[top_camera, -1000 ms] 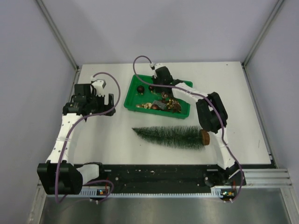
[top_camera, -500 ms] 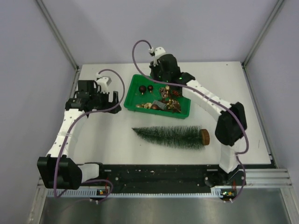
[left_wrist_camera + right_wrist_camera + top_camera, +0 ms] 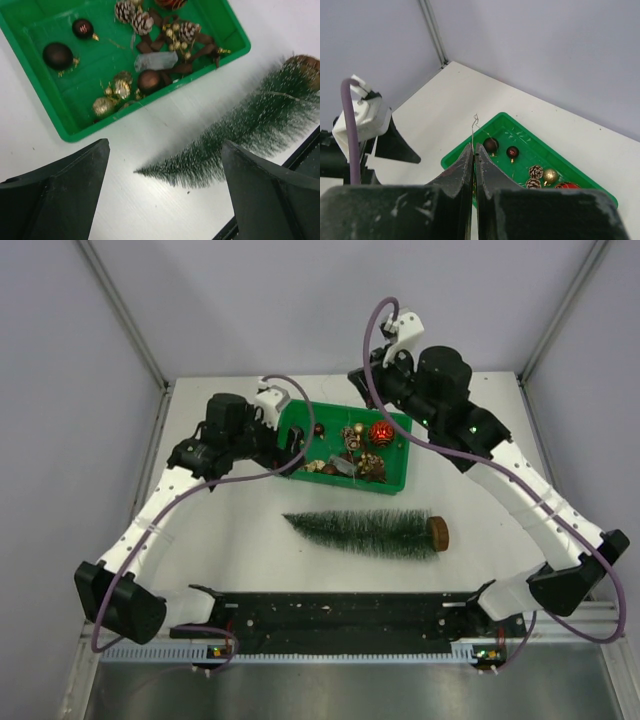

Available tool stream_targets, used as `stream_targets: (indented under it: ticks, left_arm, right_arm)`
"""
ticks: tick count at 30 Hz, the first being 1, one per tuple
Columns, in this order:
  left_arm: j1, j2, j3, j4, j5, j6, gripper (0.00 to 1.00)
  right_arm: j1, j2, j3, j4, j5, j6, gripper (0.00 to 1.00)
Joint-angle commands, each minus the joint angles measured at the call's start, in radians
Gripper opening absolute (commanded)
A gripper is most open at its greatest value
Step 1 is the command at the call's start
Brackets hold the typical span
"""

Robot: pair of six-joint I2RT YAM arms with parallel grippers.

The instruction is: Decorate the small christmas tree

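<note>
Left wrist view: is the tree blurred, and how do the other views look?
Left wrist: tree soft, smeared toward its base; tray sharp. Right wrist: right hand dark and unfocused, wire at its tips crisp. Top external: even light, faint shadows.

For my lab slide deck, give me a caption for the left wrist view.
Open left gripper above the small christmas tree lying beside a green tray of ornaments.

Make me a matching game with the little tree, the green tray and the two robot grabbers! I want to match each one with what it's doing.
Column one
1. small christmas tree
2. green tray
3. left gripper
4. right gripper

Column two
a. open wide
b. pinching a thin wire
c. lying on its side on the table
d. holding baubles and pine cones

Pairs: 1-c, 2-d, 3-a, 4-b
</note>
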Motion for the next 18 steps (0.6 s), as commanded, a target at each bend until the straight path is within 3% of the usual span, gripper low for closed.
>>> stream_targets:
  ticks: [1, 6, 9, 15, 18]
  left_arm:
    - [-0.02, 0.04, 0.122, 0.113, 0.021, -0.027, 0.99]
    - [-0.05, 0.096, 0.137, 0.168, 0.031, -0.026, 0.99]
    - [-0.056, 0.104, 0.16, 0.167, 0.108, -0.062, 0.99]
    - [-0.054, 0.045, 0.219, 0.046, 0.244, -0.038, 0.99]
    - [-0.056, 0.013, 0.252, -0.049, 0.272, 0.043, 0.99]
  right_arm:
    - [-0.002, -0.06, 0.006, -0.061, -0.042, 0.019, 0.0]
    - [-0.002, -0.106, 0.022, -0.09, -0.09, 0.049, 0.0]
    - [-0.002, -0.124, 0.035, -0.096, -0.113, 0.079, 0.0]
    - [-0.002, -0.13, 0.047, -0.093, -0.117, 0.158, 0.0]
    - [-0.002, -0.11, 0.059, -0.105, -0.085, 0.197, 0.0]
